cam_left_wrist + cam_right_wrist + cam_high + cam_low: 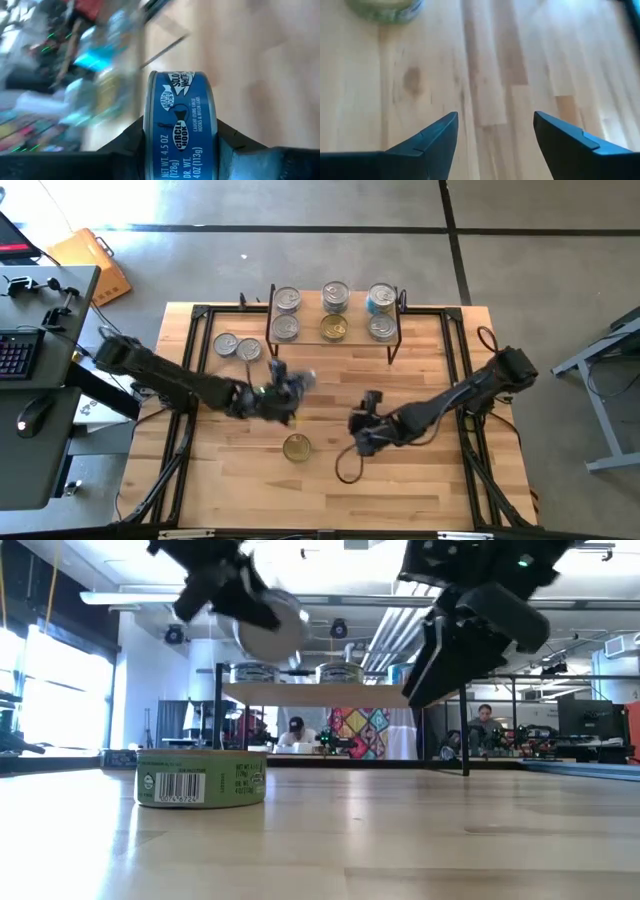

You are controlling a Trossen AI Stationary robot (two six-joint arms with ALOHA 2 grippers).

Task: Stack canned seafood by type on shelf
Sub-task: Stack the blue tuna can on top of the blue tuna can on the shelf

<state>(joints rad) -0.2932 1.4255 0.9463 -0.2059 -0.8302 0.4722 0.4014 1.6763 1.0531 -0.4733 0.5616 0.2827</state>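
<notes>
green-labelled round flat tin point(201, 783) sits loose on the butcher-block table point(420, 480) near the empty, spread right gripper point(492, 145); left gripper point(285, 388) pinches a blue-labelled tin point(181, 125) aloft, best carried level to matching tins on the small wooden shelf point(352, 328).

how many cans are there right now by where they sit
On the shelf: more than 6 cans
On the table, loose: 3 cans
In the left gripper: 1 blue-label can
Total: more than 10 cans
</notes>
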